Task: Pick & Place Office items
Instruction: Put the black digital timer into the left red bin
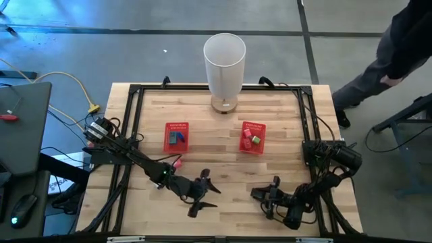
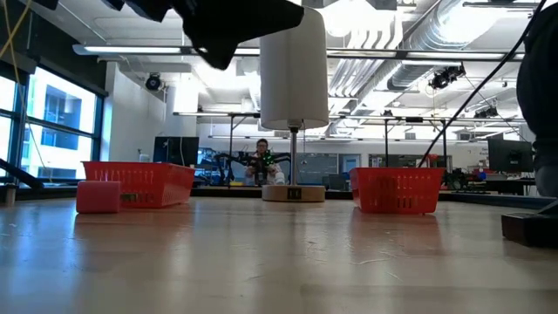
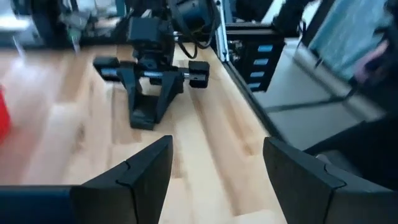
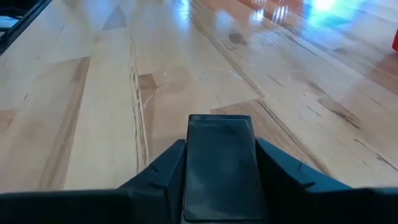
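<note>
Pale wooden table [image 1: 223, 142], framed by black rails, seen from above. Left to right: the left gripper [image 1: 202, 194] hangs over the near part of the table with its fingers [image 3: 134, 180] spread apart and nothing between them; its wrist view looks across the bare wood toward the other arm. A small pink block [image 1: 178, 163] lies on the table just beside the left arm, and in the low view it stands in front of the left basket. Behind it, the left red mesh basket [image 1: 176, 137] contains office items: a teal piece [image 1: 173, 137] and a blue piece [image 1: 180, 136], each far smaller than the basket. At the far middle stands a tall white cylinder [image 1: 224, 71] on a round base. The right red mesh basket [image 1: 253, 137] holds a red item [image 1: 247, 134], another red item [image 1: 248, 144] and a green item [image 1: 256, 140]. At near right, the right gripper [image 1: 268, 196] sits low at the table; its wrist view shows the fingers clamped against both sides of a flat black rectangular item [image 4: 221, 167]. A person [image 1: 388, 57] stands beyond the table's far right corner.
</note>
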You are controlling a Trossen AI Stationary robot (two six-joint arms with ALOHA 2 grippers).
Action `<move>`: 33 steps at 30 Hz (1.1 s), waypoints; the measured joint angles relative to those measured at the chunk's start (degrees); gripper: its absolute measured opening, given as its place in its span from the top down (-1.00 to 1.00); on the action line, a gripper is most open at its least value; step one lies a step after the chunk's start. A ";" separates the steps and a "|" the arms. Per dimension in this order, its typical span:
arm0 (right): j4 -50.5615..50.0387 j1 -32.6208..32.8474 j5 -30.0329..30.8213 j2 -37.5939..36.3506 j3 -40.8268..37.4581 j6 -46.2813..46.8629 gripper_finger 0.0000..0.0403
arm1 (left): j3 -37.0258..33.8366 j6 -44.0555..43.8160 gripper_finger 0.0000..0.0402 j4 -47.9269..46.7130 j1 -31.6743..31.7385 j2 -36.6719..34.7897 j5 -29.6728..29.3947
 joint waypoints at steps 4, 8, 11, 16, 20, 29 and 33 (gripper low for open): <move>0.53 -0.64 -3.11 -3.54 -0.19 -0.17 0.30 | 0.00 9.60 -0.22 -1.34 -0.02 0.00 -1.18; 2.03 -2.60 -11.60 -8.55 0.02 -2.46 0.30 | 0.00 20.73 -0.22 -1.28 0.18 -0.01 -2.34; 5.55 -5.35 -15.85 -10.45 0.07 -7.59 0.30 | -0.02 28.08 -0.22 -0.95 0.35 0.49 -2.40; 12.34 -9.29 -21.57 -10.64 0.09 -16.09 0.30 | -0.02 34.57 -0.22 2.05 0.47 4.44 -3.63; 12.90 -11.62 -21.98 -10.67 0.10 -21.16 0.30 | -0.04 32.38 -0.22 5.77 0.90 7.98 -3.75; 18.36 -15.66 -21.11 -10.78 0.15 -36.13 0.30 | -0.02 9.71 -0.22 8.53 3.46 9.90 -6.58; 21.29 -16.79 -17.64 -10.80 0.15 -44.40 0.30 | -0.02 1.12 -0.22 8.78 5.04 9.90 -6.57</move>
